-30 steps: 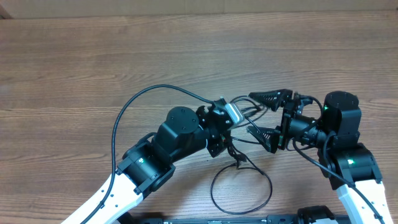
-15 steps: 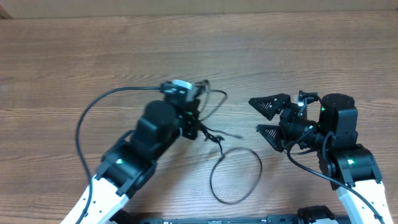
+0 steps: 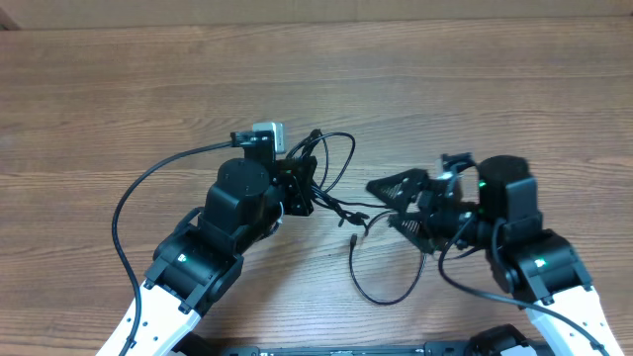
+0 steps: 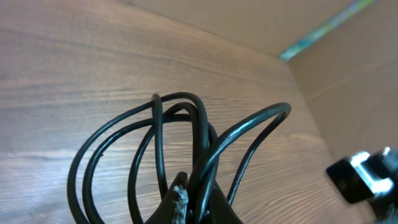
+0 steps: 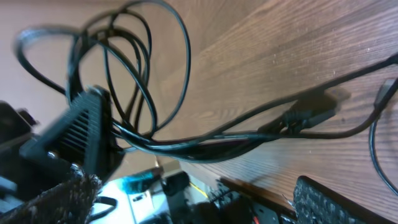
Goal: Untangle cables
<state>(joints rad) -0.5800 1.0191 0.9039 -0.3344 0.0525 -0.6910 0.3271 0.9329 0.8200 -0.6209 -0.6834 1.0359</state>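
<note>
1. Overhead: the left gripper (image 3: 305, 188) is clamped tight on the cables (image 3: 331, 158), with a bunch of black loops sticking out past it above the wooden table (image 3: 119, 89). A few strands run off to the right and pass between the jaws of the right gripper (image 3: 382, 203). That one is spread wide and isn't pinching anything as far as I can see. One long loop hangs in the air nearer the arm bases, with a plug tip (image 3: 353, 239) close to where it starts.
2. Left wrist: the cables (image 4: 186, 118) fan up out of the closed left gripper (image 4: 194, 208) as several overlapping loops, with the table behind them.
3. Right wrist: it's pretty blurry, but the fingers (image 5: 87, 137) sit far apart. The cables (image 5: 205, 140) stretch across the gap, loops bunch at the upper left, and a connector (image 5: 311, 112) hangs over the table.
</note>
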